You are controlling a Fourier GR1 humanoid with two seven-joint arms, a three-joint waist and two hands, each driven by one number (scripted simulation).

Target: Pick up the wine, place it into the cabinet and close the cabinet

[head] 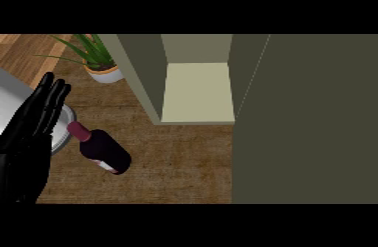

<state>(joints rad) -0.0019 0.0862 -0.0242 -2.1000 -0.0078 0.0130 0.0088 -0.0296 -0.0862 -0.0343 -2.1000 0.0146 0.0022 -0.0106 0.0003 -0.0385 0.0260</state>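
Head view: wine (103,150) upright (neck up-left).

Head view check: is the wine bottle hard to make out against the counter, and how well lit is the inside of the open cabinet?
Head view: the wine bottle is dark but stands out against the brown counter, its red neck clear; the cabinet shelf is pale and evenly lit, its door dim; the left hand is near-black with little surface detail.

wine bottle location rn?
Head view, lower left: the wine bottle is on the counter, just right of the open left hand, ahead-left of the open cabinet.
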